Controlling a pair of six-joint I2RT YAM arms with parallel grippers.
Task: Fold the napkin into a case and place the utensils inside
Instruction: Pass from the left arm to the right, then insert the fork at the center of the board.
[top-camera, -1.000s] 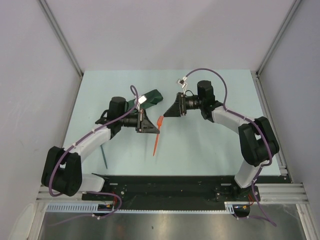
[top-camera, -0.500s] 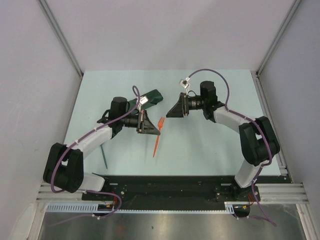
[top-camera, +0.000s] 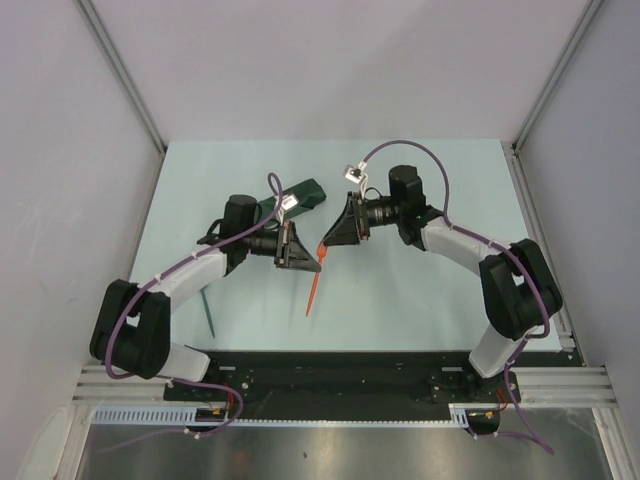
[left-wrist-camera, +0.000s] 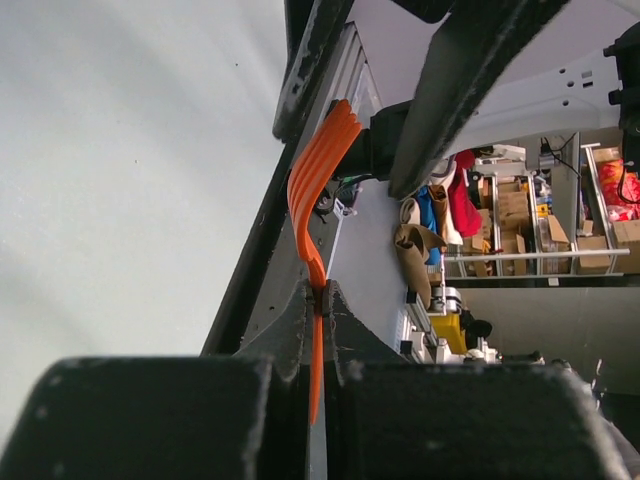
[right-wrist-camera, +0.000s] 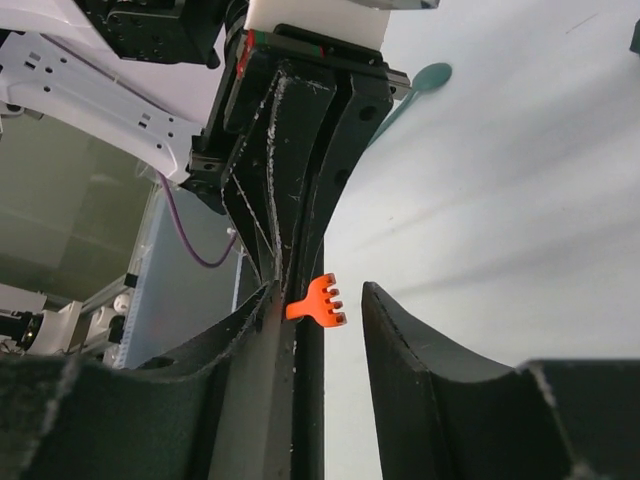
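Two grippers meet at one orange fork (top-camera: 312, 291), the left gripper (top-camera: 316, 265) clamped on it, the right gripper (top-camera: 329, 241) with jaws apart around its tines; a mistimed release could drop it.

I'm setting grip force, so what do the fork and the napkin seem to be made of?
The fork looks like thin moulded plastic: uniform orange, smooth, faintly glossy tines. The napkin is probably soft cloth: matt dark green with no shine, partly hidden behind the arm. Its weave is too small to tell.
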